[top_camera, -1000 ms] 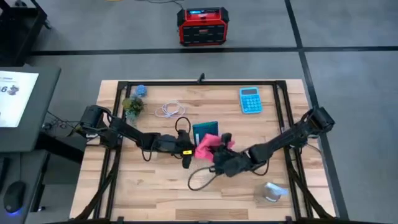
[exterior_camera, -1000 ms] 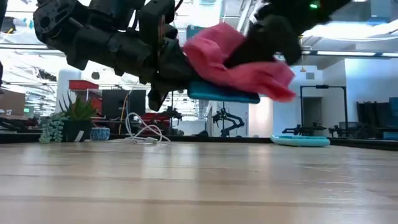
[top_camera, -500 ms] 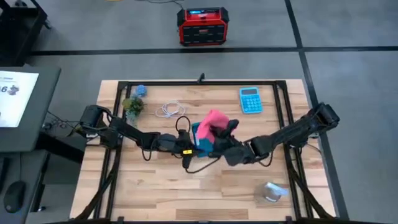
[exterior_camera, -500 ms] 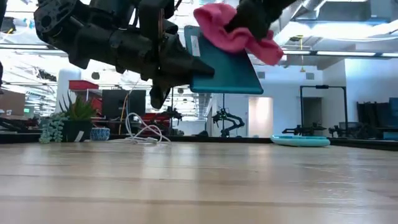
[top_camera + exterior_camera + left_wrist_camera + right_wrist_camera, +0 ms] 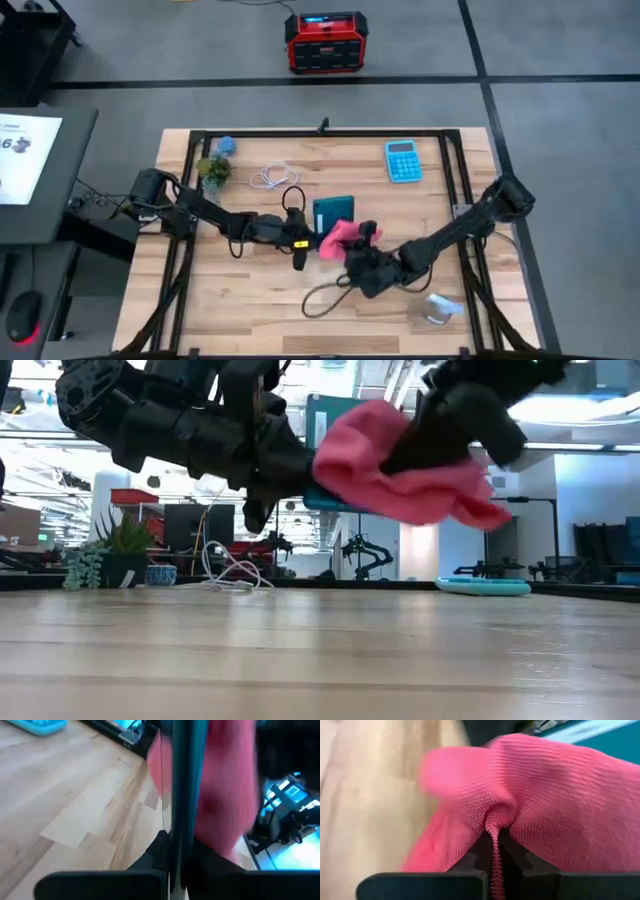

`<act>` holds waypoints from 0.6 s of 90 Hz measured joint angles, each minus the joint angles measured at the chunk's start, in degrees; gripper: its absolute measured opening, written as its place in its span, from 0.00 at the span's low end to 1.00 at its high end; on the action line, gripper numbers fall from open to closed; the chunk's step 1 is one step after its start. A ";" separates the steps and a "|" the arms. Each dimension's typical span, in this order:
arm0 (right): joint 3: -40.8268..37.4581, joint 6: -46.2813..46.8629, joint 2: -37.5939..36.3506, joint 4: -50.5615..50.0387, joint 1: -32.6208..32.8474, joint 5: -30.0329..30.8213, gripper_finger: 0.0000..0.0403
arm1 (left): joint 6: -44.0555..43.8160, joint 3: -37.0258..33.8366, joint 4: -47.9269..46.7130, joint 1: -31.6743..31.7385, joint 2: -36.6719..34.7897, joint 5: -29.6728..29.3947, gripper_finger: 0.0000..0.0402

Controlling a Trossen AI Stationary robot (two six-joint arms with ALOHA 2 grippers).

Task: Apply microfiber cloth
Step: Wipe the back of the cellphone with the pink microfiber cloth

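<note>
Gripping: the right gripper (image 5: 492,857) has its two dark fingers pressed together on a pinched fold of the microfiber cloth (image 5: 545,805)
Cloth: bright pink, bunched, held in the air above the table's middle; in the low view it (image 5: 400,465) hangs in folds well above the wood, with one corner trailing lower to the side
Cloth against panel: in the high view the cloth (image 5: 338,237) sits at the near edge of the teal panel (image 5: 333,212), overlapping it; whether fabric presses on the panel face cannot be told
Left gripper: the left gripper (image 5: 172,855) is clamped on the thin edge of the teal panel, which shows edge-on in the left wrist view, with pink cloth just behind it
Left arm: reaches in from the table's left edge to the centre, its gripper (image 5: 300,240) just beside the cloth
Right arm: comes in from the right edge, its gripper (image 5: 362,240) meeting the cloth from the other side
Table (image 5: 250,300): light wood planks inside a black frame
Calculator (image 5: 402,160): blue, flat on the far right part of the table, well apart from both grippers
Far left corner: a small green plant (image 5: 212,170) and a coiled white cable (image 5: 272,178) near it
Near right corner: a clear plastic object (image 5: 437,308) lying on the wood
</note>
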 joint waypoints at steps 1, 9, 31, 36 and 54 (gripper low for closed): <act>0.00 -0.09 0.38 0.56 0.01 0.16 0.01 | 0.00 0.00 0.00 0.00 0.00 -0.02 0.01; 0.00 -1.93 2.14 4.71 0.10 3.74 0.01 | 0.09 0.00 -0.05 0.04 0.00 -0.65 0.01; 5.55 -12.14 -1.15 8.32 -1.41 18.90 0.01 | -0.59 0.22 0.40 -0.06 -0.22 0.59 0.01; 6.84 -11.91 -2.29 8.32 -2.12 22.45 0.01 | -0.57 0.22 0.37 -0.09 -0.22 0.73 0.01; 8.87 -11.98 -3.81 8.51 -5.25 11.31 0.01 | -0.32 0.22 0.65 -0.11 -0.22 0.41 0.01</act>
